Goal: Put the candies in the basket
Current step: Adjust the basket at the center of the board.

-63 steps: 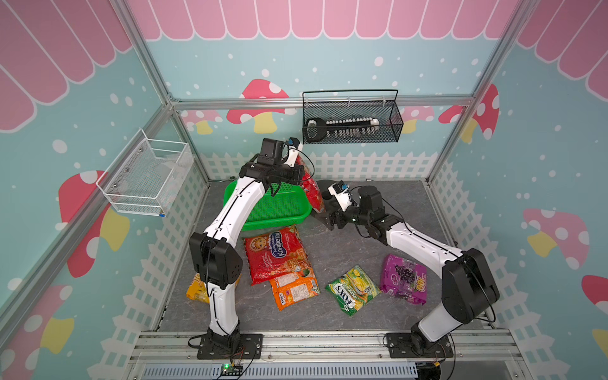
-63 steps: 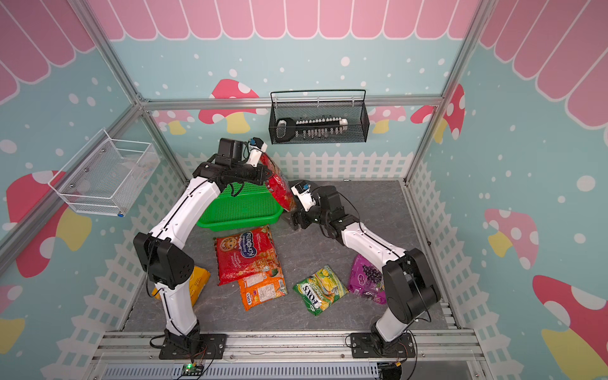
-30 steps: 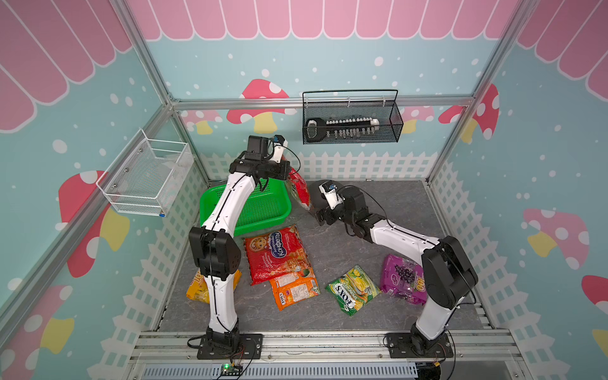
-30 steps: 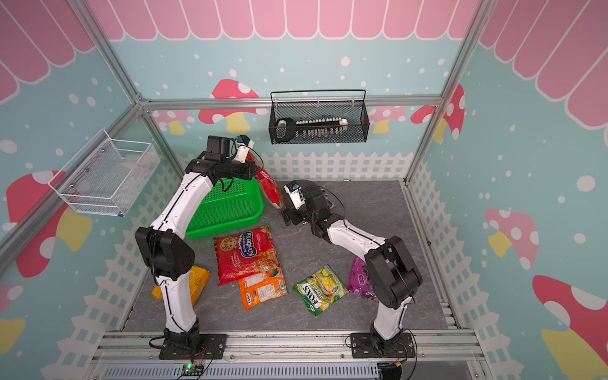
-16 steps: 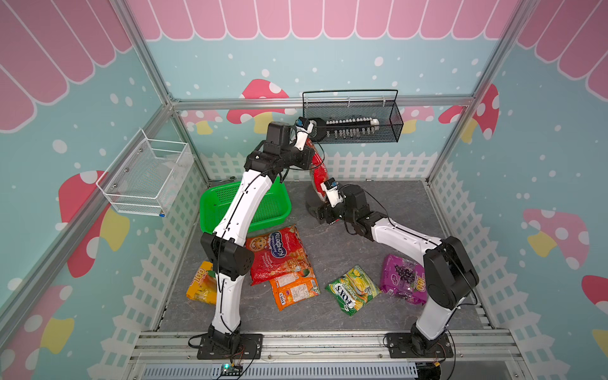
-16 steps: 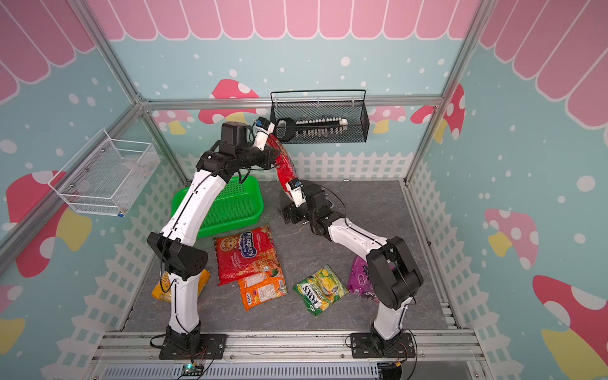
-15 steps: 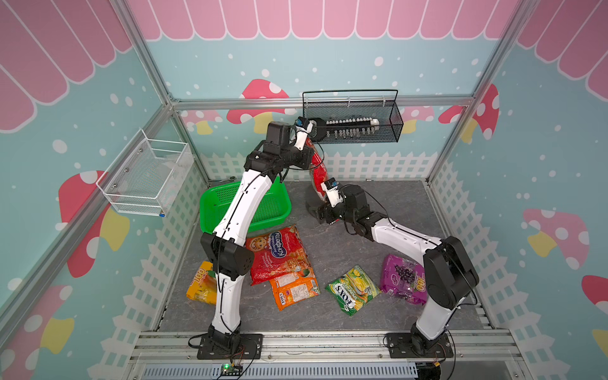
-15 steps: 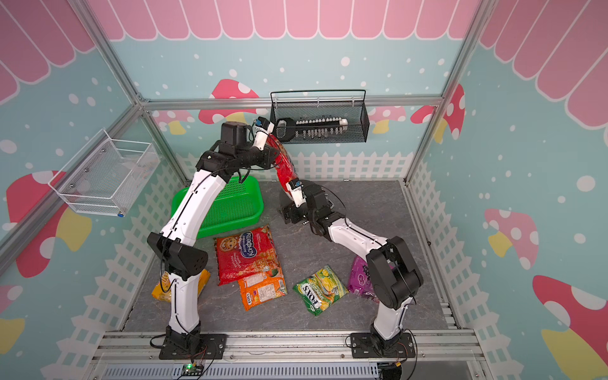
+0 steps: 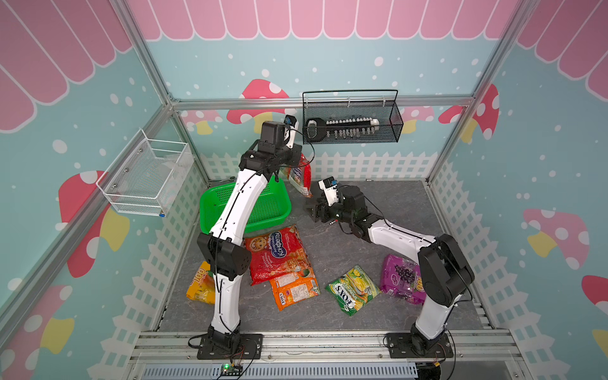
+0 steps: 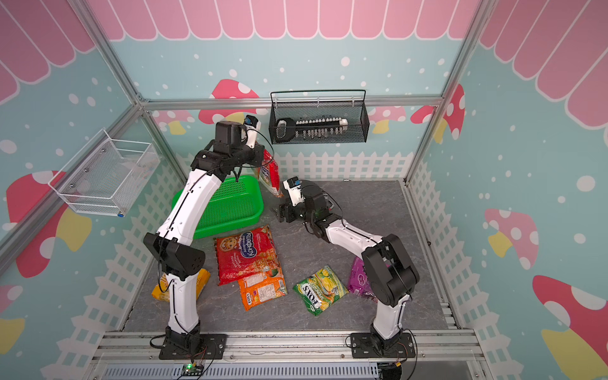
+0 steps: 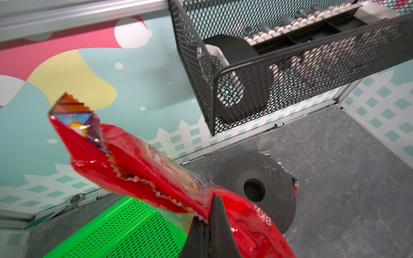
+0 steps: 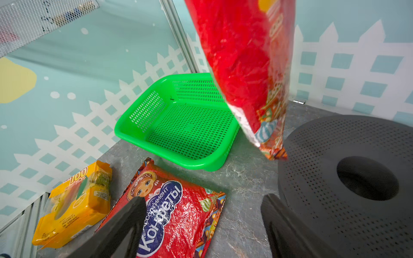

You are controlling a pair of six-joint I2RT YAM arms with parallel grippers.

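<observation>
My left gripper (image 11: 209, 214) is shut on the top edge of a large red candy bag (image 9: 301, 176), which hangs in the air just off the back right corner of the green basket (image 9: 274, 204). The basket holds nothing. Well above the floor to the basket's right, my right gripper (image 12: 203, 201) stands open with nothing between its fingers, close beside a dark grey spool (image 12: 348, 178). On the floor lie a second red bag (image 9: 276, 253), an orange bag (image 9: 294, 291), the FOX'S bag (image 9: 353, 289), a purple bag (image 9: 399, 278) and a yellow-orange bag (image 9: 200, 284).
A black wire basket (image 9: 352, 131) hangs on the back wall just above and right of my left wrist. A white wire basket (image 9: 148, 177) hangs on the left wall. White picket-fence panels ring the grey floor.
The left arm raised the red bag towards the black wire basket, then brought it back left beside the green basket. The right gripper stayed by the spool and narrowed slightly.
</observation>
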